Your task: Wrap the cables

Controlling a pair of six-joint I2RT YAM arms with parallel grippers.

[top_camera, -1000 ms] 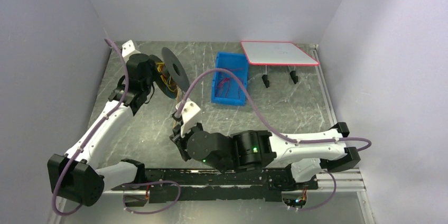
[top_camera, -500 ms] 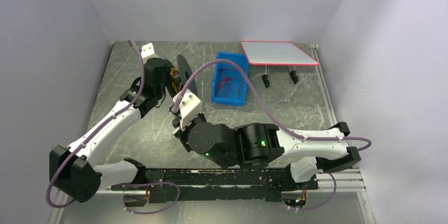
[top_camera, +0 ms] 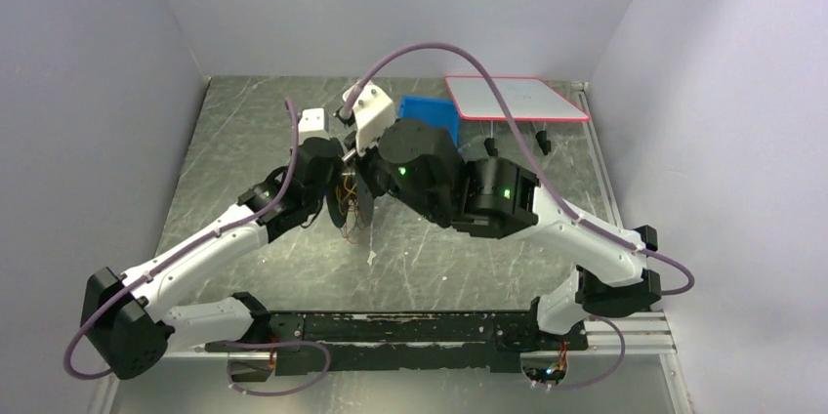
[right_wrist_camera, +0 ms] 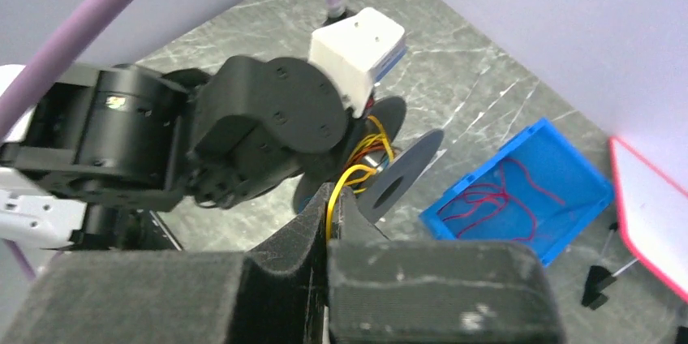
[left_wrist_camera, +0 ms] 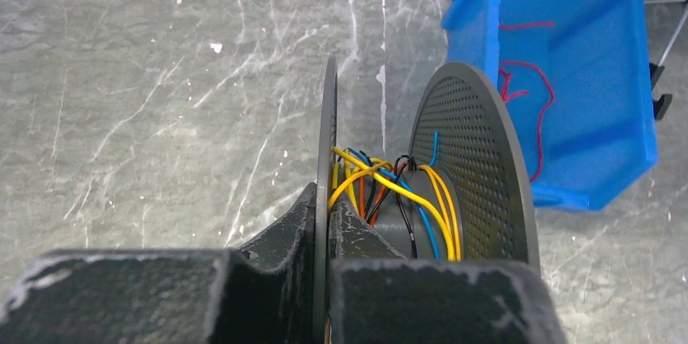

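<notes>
The dark grey spool [left_wrist_camera: 475, 165] hangs above the table, and my left gripper [left_wrist_camera: 328, 206] is shut on its thin near flange. Yellow, orange, blue and black cables [left_wrist_camera: 397, 190] are wound loosely round its hub. My right gripper [right_wrist_camera: 331, 202] is shut on a yellow cable [right_wrist_camera: 345, 182] that runs up from between the fingers to the spool [right_wrist_camera: 402, 178]. In the top view both grippers meet at the spool [top_camera: 350, 201] over the middle of the table, the left gripper [top_camera: 332, 185] below the right arm's wrist. A red cable [right_wrist_camera: 503, 194] lies loose in the blue bin [right_wrist_camera: 519, 190].
The blue bin [top_camera: 422, 106] stands at the back of the table, half hidden by the right arm. Right of it a white board with a red rim [top_camera: 513, 97] stands on small black feet. Grey walls close in the left, back and right.
The left arm has carried the spool from the back left toward the table's middle. The right arm has swung up and back from near the front edge to meet it.
</notes>
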